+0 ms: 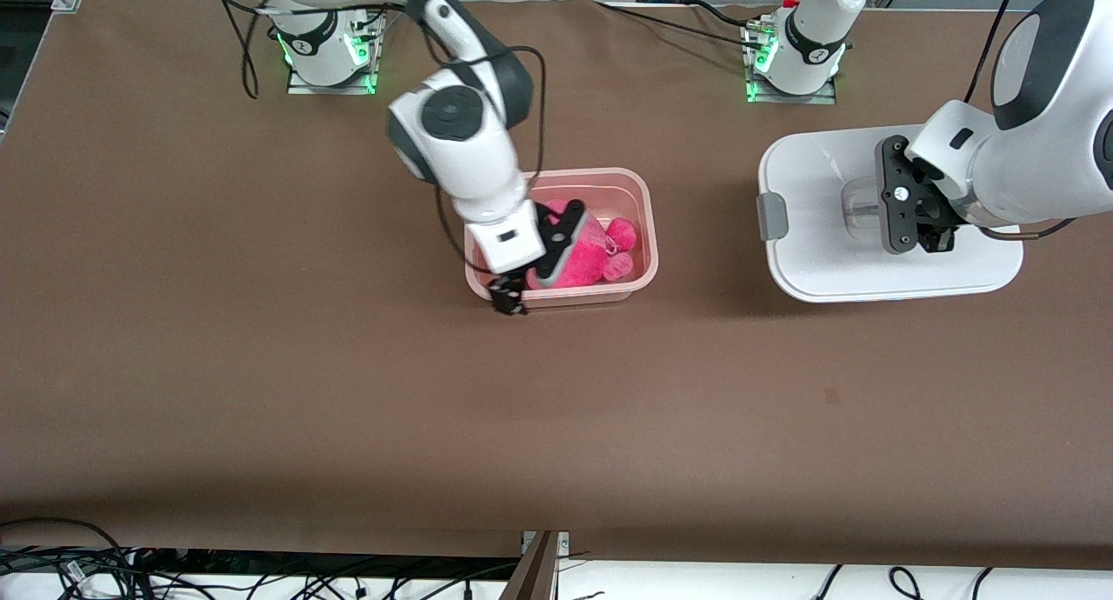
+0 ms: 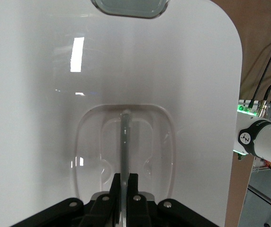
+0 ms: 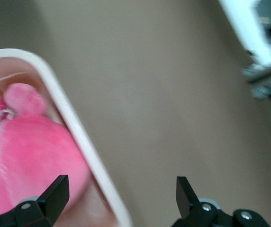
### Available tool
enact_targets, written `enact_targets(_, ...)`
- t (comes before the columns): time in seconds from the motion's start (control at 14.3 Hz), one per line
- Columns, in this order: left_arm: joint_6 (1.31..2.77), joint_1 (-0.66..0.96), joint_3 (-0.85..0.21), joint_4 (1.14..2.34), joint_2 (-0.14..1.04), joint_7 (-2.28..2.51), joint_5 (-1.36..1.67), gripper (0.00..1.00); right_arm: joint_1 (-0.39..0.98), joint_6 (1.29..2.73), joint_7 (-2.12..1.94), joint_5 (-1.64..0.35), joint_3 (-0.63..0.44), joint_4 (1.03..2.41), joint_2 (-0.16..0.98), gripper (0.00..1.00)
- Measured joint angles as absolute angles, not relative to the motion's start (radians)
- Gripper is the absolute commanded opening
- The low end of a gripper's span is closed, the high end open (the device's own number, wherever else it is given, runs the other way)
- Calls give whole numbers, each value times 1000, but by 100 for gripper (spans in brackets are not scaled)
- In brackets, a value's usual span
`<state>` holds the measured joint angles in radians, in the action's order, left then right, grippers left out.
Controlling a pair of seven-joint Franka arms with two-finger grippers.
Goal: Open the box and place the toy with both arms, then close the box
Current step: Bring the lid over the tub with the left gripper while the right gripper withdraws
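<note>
While the toy (image 1: 581, 254) sits in the box (image 1: 639, 202), the left tool (image 2: 124, 189) clamps the lid (image 1: 817, 261).

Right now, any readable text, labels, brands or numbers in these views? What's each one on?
No readable text in any view.
Round logo marks on both arm bases: too small to read.
Same mark on the arm base in the left wrist view: a symbol, not legible as letters.
Lid, box, toy: no print visible.
</note>
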<state>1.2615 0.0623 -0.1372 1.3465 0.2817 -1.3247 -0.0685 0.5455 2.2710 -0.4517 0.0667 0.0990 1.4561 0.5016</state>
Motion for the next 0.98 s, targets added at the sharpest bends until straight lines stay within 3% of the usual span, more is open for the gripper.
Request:
enact_targets(0.35,1292,166,-235,1343,334,-1244,59,0,454,1955,-451,38,37,1452,309,100)
enact_targets(0.98,1711,532,-234,1325,515,-822,17,0,446,1602,-309,-19,-254,1568,-6,100)
